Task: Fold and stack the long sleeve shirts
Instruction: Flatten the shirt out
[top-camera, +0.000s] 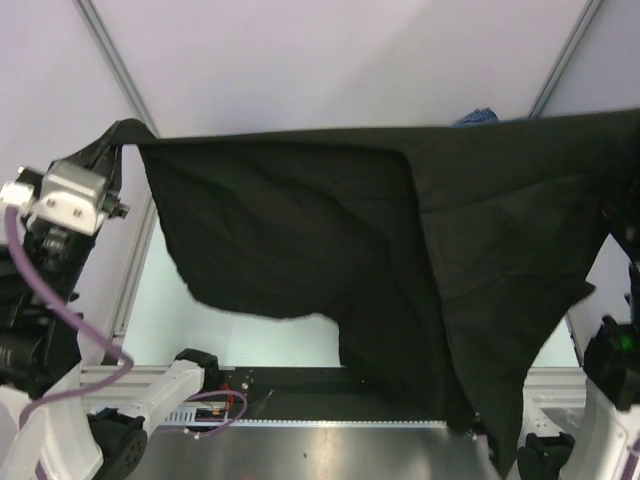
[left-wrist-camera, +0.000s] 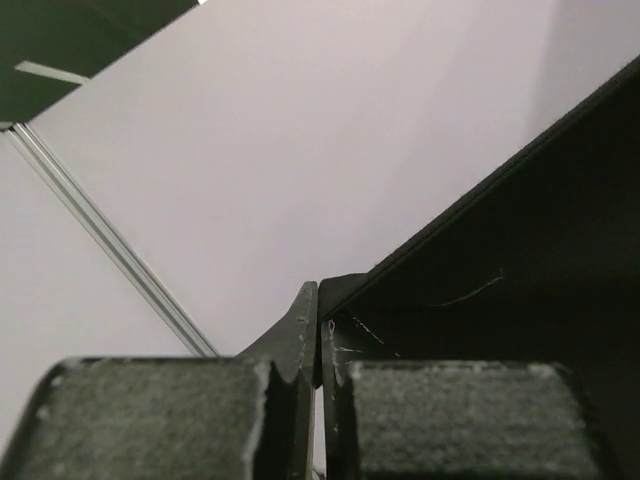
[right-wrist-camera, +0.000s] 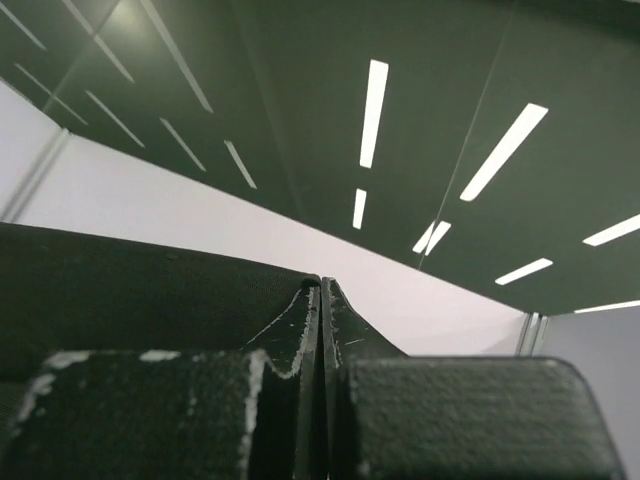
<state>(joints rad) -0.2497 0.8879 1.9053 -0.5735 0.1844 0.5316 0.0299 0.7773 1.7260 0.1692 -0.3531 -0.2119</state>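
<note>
A black long sleeve shirt hangs spread wide in the air above the table, its top edge stretched almost level. My left gripper is raised at the upper left and shut on the shirt's left corner. In the left wrist view the gripper has its jaws pressed together, with the black fabric running off to the right. My right gripper is also shut, with black cloth pinched at its tips and trailing left. In the top view that gripper is out of the picture, past the right edge.
A bit of blue fabric peeks over the shirt's top edge at the back right. The pale table lies under the hanging cloth. Slanted frame posts rise at the back left and back right. The right arm's base stands near the right edge.
</note>
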